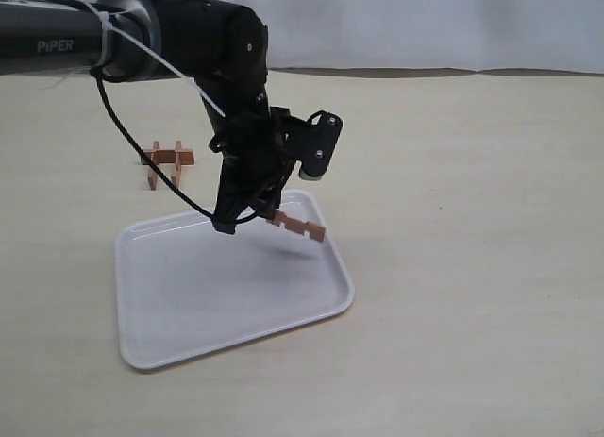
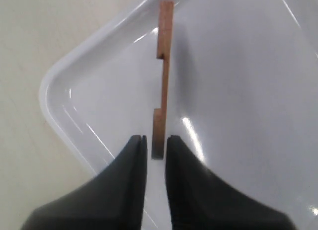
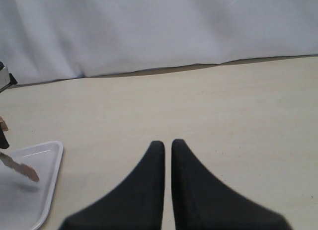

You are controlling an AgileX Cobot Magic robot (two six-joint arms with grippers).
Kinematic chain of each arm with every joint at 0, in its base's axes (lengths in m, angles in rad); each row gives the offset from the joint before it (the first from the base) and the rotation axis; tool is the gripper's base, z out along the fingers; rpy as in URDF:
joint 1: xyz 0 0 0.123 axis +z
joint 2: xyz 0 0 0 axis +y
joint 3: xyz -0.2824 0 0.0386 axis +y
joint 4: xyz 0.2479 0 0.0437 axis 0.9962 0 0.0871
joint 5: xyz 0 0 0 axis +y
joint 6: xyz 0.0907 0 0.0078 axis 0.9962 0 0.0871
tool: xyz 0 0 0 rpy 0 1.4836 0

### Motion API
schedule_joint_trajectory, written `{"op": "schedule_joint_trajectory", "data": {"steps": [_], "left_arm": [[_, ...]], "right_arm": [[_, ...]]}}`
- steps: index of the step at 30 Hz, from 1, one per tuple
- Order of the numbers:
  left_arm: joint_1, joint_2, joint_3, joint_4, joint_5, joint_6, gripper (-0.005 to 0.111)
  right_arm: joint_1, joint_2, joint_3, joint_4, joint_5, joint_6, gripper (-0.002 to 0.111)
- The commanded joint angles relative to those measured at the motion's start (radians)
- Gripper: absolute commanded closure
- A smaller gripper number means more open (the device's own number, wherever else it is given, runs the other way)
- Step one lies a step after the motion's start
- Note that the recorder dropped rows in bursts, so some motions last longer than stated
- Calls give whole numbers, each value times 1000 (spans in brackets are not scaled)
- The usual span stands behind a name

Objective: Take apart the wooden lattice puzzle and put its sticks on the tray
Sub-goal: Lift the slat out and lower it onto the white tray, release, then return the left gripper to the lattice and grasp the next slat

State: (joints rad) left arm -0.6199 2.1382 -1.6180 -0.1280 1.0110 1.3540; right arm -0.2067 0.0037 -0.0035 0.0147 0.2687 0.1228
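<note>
My left gripper (image 1: 247, 216) hangs over the far right part of the white tray (image 1: 151, 352), opening to let go of one end of a notched reddish-brown stick (image 1: 300, 226). The stick juts out past the fingertips, clear of the tray floor, with its shadow below it. The left wrist view looks along that stick (image 2: 163, 76) from between the fingers (image 2: 133, 160), with a tray corner (image 2: 52, 86) behind. What is left of the wooden lattice puzzle (image 1: 170, 160) stands on the table beyond the tray's far left corner. My right gripper (image 3: 168, 143) is shut on nothing above bare table.
The left arm's black links and loose cable (image 1: 142, 154) pass between the puzzle and the tray. A white curtain (image 1: 425, 22) closes off the back of the table. The right wrist view catches the tray's corner (image 3: 52, 155) and the stick (image 3: 20, 169).
</note>
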Motion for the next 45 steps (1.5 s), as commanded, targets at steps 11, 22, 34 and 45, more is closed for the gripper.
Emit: {"op": "schedule_joint_trajectory", "data": {"steps": [11,22,34,45], "left_arm": [[-3,-1,4,3,-28,-25,64],[-3,-1,-1,93,-299,-506,64],[137,-1,-1,512,-201,-735,64],[337,-1,-1,563,-198,-731,64]], "right_arm": [[-1,-4,3,-1,-8,0,104],[-1,-4,3,-1,-8,0,104],[-1,-4,3,-1,-8,0,104],[-1,-4,3,-1,-8,0,104]]}}
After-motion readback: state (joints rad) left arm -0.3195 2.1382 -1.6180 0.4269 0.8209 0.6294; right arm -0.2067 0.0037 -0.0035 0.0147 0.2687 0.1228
